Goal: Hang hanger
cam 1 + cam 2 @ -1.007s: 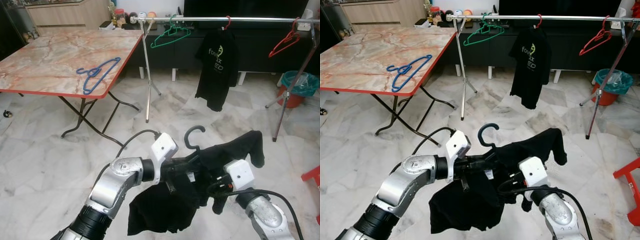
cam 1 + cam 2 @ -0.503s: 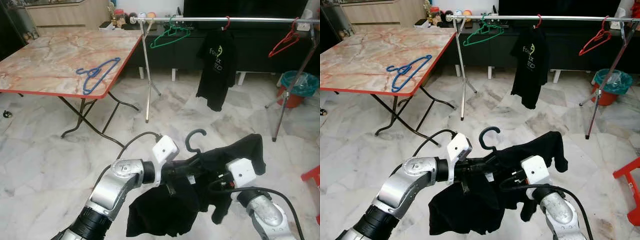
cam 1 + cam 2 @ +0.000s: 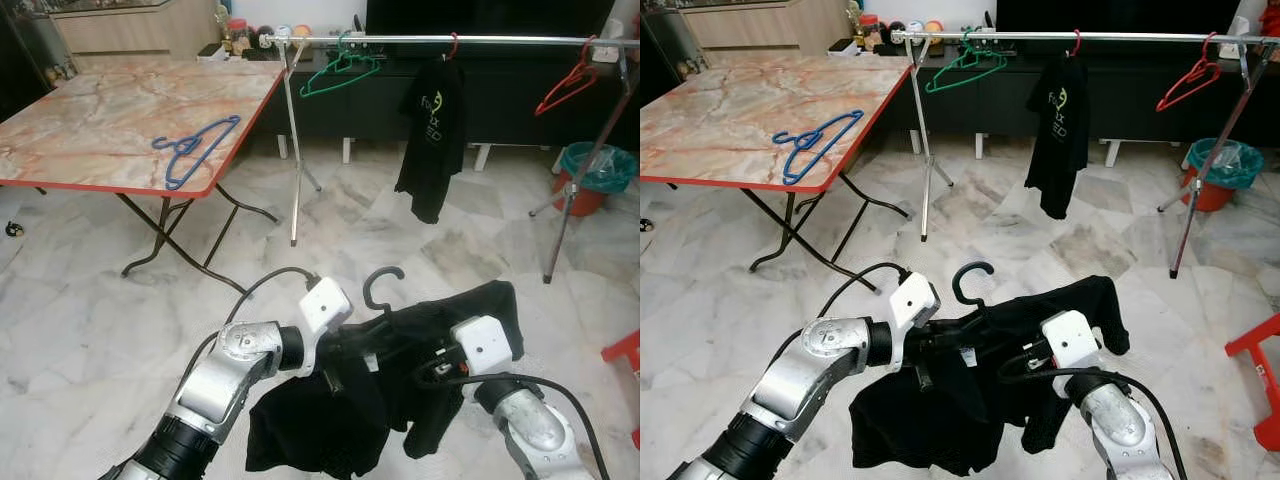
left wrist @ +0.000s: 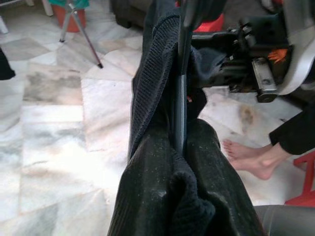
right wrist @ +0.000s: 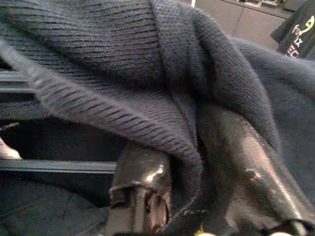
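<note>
Marble floor fills mid-frame — the rail [image 3: 450,40] crosses the top. Low centre, right gripper holds the cloth and left gripper [image 3: 352,352] supports the dark hanger [image 3: 380,290] under a black garment [image 3: 400,370], hook upward for hanging; finger states hidden by cloth.
</note>
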Motion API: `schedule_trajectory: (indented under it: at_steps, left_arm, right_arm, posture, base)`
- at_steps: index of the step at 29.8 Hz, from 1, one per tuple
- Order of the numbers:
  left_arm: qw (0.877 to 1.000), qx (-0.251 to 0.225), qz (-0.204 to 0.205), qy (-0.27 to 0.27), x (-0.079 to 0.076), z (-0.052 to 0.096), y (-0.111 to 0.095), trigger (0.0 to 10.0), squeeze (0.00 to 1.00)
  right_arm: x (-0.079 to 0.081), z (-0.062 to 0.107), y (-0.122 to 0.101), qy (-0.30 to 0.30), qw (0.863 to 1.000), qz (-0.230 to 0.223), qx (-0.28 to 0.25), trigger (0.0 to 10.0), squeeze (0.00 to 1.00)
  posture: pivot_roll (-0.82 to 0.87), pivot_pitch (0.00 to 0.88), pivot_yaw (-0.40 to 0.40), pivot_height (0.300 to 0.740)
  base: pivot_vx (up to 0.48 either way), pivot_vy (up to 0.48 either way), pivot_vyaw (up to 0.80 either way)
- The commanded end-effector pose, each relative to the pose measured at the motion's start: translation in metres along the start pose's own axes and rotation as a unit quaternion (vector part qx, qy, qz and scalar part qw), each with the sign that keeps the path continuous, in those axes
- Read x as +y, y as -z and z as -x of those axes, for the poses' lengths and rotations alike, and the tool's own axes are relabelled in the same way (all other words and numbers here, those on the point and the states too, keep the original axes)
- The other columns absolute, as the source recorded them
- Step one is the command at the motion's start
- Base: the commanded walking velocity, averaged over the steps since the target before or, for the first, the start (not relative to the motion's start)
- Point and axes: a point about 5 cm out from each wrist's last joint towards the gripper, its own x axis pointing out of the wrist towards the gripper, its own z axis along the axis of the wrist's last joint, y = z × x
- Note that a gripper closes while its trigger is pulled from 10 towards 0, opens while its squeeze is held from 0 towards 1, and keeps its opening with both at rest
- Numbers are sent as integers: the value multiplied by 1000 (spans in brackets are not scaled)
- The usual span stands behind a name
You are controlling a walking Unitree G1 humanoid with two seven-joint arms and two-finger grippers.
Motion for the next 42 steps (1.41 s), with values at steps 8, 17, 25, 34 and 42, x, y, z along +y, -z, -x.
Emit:
schedule_trajectory:
  at_steps: [8,17,25,34,42]
  left_arm:
    - [999,30,-34,7,5,8,4,10000,0]
    - [986,127,-110,-16,22,23,32,10000,0]
    - [946,245,-213,-24,41,50,62,10000,0]
    - [957,189,-215,-40,55,65,51,10000,0]
    - [967,127,-208,-69,69,76,30,10000,0]
  right_arm:
    - [-3,-1,-1,-2,1000,19,4,0,0]
    - [-5,1,6,-9,999,42,30,0,0]
    - [-7,1,11,-19,997,62,53,0,0]
    - [-2,7,24,-60,990,80,95,0,0]
    - [-10,17,47,-60,978,102,173,0,0]
  posture:
    - [-62,0,56,740]
    - [-61,0,56,740]
    - [-63,0,55,740]
    - [-59,0,48,740]
    - [-60,0,48,740]
  base:
    - [0,0,0]
    - [0,0,0]
    - [0,0,0]
    - [0,0,0]
    - [0,0,0]
